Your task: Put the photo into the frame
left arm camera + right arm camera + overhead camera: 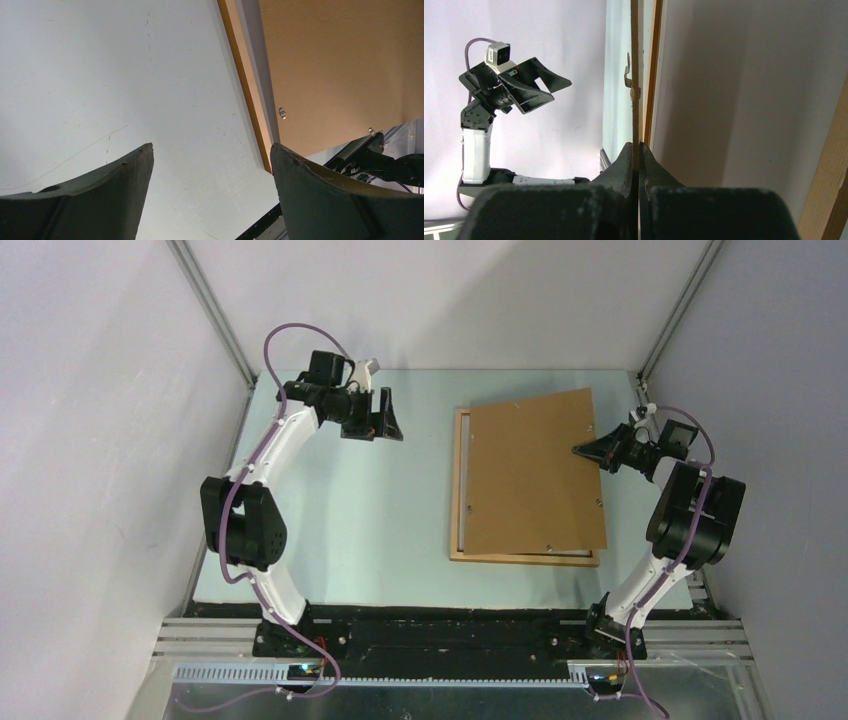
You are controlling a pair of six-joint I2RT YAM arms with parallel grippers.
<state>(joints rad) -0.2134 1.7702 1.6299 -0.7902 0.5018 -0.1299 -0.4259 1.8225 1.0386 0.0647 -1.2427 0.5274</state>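
The light-wood frame (pixel 456 490) lies flat on the table, right of centre. A plain brown backing board (pixel 530 475) rests skewed on top of it. A white sheet (pixel 464 502) shows in the frame along the board's left and near edges; it looks like the photo lying face down, its printed side hidden. My right gripper (pixel 582 450) is shut on the board's right edge (pixel 634 75), which passes straight between the jaws of that gripper (pixel 637 145). Under the lifted board I see the pale sheet (pixel 724 100) and frame moulding (pixel 829 190). My left gripper (pixel 378 430) hangs open over bare table, left of the frame (pixel 245 85), with nothing between the jaws of the gripper (pixel 211 147).
Grey walls close in the table on the left, back and right. A black rail (pixel 450 625) runs along the near edge by the arm bases. Small metal tabs (pixel 282 113) sit on the backing board (pixel 340 65). The pale table top (pixel 350 520) lies between the left arm and the frame.
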